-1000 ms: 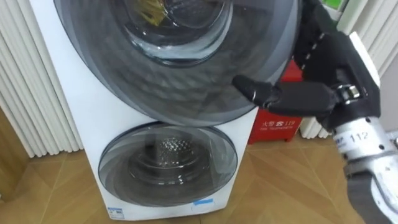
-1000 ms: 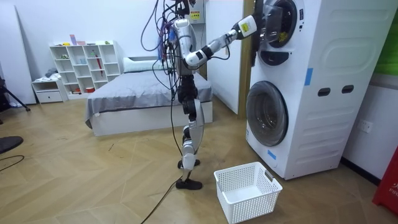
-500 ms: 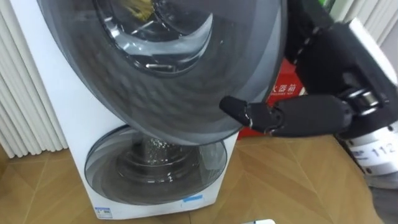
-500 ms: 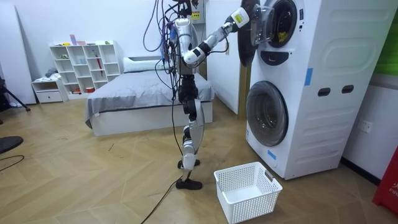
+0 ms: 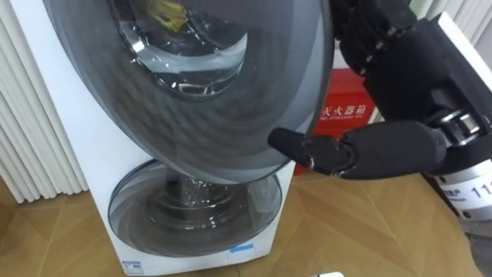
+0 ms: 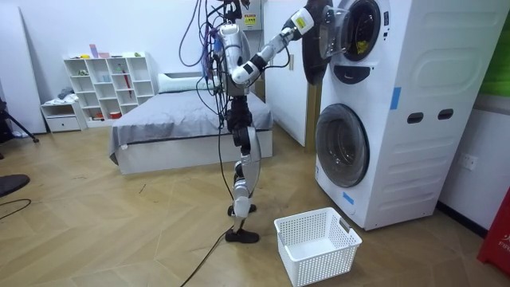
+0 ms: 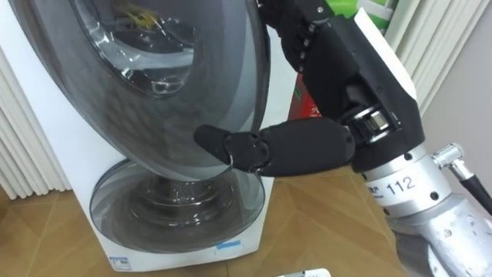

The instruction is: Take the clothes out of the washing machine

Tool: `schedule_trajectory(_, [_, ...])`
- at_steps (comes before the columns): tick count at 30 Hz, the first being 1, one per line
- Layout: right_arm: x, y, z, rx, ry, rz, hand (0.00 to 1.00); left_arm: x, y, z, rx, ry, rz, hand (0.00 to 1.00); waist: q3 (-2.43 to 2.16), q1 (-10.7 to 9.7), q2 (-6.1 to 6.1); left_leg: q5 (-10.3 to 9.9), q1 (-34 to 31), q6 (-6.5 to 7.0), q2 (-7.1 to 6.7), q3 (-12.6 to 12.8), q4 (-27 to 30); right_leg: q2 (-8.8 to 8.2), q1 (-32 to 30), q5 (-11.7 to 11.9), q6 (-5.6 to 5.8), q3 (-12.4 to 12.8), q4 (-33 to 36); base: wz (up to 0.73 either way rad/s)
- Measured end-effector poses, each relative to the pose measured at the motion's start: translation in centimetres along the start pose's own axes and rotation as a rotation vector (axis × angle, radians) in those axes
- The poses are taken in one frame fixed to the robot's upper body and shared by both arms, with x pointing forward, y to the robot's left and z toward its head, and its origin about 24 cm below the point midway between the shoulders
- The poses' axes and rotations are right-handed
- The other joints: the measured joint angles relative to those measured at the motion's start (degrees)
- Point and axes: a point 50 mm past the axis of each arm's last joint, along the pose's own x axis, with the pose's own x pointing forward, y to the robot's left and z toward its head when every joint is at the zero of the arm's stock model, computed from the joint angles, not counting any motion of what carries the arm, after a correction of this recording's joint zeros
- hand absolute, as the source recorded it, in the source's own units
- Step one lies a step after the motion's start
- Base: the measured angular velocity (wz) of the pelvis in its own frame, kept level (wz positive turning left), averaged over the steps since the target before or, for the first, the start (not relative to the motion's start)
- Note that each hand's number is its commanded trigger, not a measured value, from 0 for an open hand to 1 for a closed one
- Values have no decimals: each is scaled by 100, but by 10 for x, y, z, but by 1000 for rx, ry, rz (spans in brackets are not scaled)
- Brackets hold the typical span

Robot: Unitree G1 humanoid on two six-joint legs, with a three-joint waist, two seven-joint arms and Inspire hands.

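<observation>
The stacked white washing machine (image 6: 414,104) stands in front of me. Its upper round door (image 5: 215,100) is swung partly open, and my right hand (image 5: 384,146) holds its right rim, thumb across the front and fingers curled behind the edge. In the room view that hand (image 6: 307,17) is raised high at the door (image 6: 315,44). Through the door's glass a yellow piece of clothing (image 5: 165,11) shows in the upper drum, and the same clothing (image 6: 358,36) lies inside the opening in the room view. The lower door (image 5: 192,208) is closed.
A white laundry basket (image 6: 317,243) sits on the wood floor at my feet, in front of the machine. A red box (image 5: 346,115) stands to the right of the washer, a white pleated curtain (image 5: 31,115) to its left. A bed (image 6: 183,127) is behind me.
The upper door has swung further open with my right hand on its rim, the arm drawing back and up. The eye view has shifted a little.
</observation>
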Motion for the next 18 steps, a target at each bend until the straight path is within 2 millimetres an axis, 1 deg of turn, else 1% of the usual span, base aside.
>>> schedule_trajectory(6, [1, 1, 1, 13, -6, 23, 0, 0, 0, 2, -2, -7, -4, 0, -24, 34, -44, 0, -5, 0, 2, -2, 15, 0, -4, 0, 0, -12, 1, 0])
schedule_trajectory(8, [1, 1, 2, 30, -15, 28, 0, 0, 0, 2, -1, -10, -11, 0, -16, 39, -75, 0, -5, 0, 3, -3, 10, 0, -4, 0, 0, -14, 0, 0])
schedule_trajectory(9, [2, 2, 2, 38, -24, 33, 0, 0, 1, 3, -1, -12, -12, 0, -2, 40, -94, 0, -5, 0, 4, -4, 10, 0, -4, 0, 0, -16, -2, 0])
schedule_trajectory(10, [2, 2, 3, 39, -33, 34, 0, 1, 2, 4, 0, -16, -10, 0, 31, 47, -82, 0, -11, 0, 5, -7, 12, 1, -4, 0, 0, -20, -5, 0])
schedule_trajectory(11, [2, 2, 3, 39, -37, 35, 0, 1, 3, 5, 0, -18, -10, 0, 17, 52, -122, 0, -11, 0, 5, -7, 13, 1, -3, 0, 0, -19, -6, 0])
schedule_trajectory(12, [2, 3, 3, 39, -42, 39, 0, 1, 4, 7, 1, -22, -10, 0, 27, 70, -114, 0, -10, 0, 4, -7, 10, 1, -4, 0, 0, -14, -6, 0])
schedule_trajectory(15, [2, 4, 4, 41, -53, 43, 0, 2, 5, 10, 2, -34, -8, 0, 22, 173, -122, 0, -5, 0, 3, -5, 0, 0, -3, 0, 0, -21, -4, 0])
schedule_trajectory(18, [4, 9, 4, 57, -72, 60, 0, 2, 7, 10, 15, -41, -4, 0, 20, 194, -124, 1, -5, -1, 4, -50, 1, 3, 22, 0, 0, -58, -4, 6])
